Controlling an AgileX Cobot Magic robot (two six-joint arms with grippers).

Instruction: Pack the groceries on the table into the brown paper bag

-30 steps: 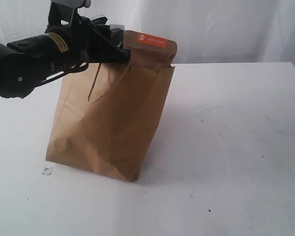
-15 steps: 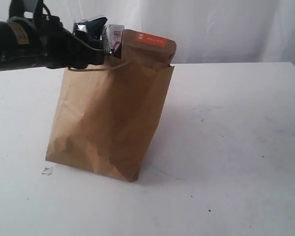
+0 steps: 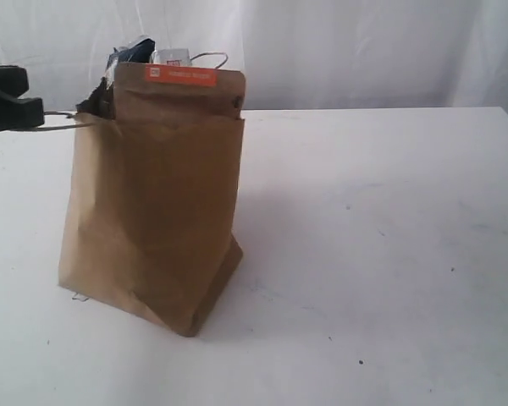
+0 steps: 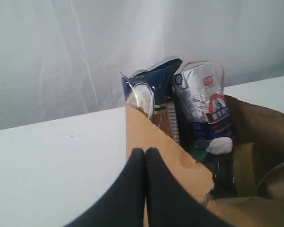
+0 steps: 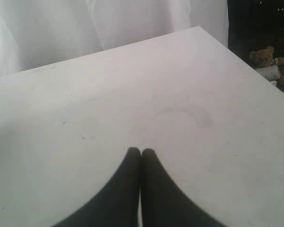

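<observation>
**Now: bag upright on the surface, left pincer on its handle**

Nearest, the white surface (image 3: 389, 254) carries the brown paper bag (image 3: 152, 211), which stands upright left of centre. At the bag's rim the left pincer (image 3: 39, 112) is closed on the pale cord handle (image 3: 59, 112), drawn out sideways from the paper. The orange-labelled brown pouch (image 3: 179, 89) pokes out on the bag's near side. Behind it the dark spaghetti packet (image 4: 149, 82) and the white plastic packet with red and blue print (image 4: 206, 99) rise side by side. The right pincer (image 5: 141, 152) is closed and empty, over the surface well away from the bag. Farthest back hangs a white curtain (image 3: 364, 51).
</observation>
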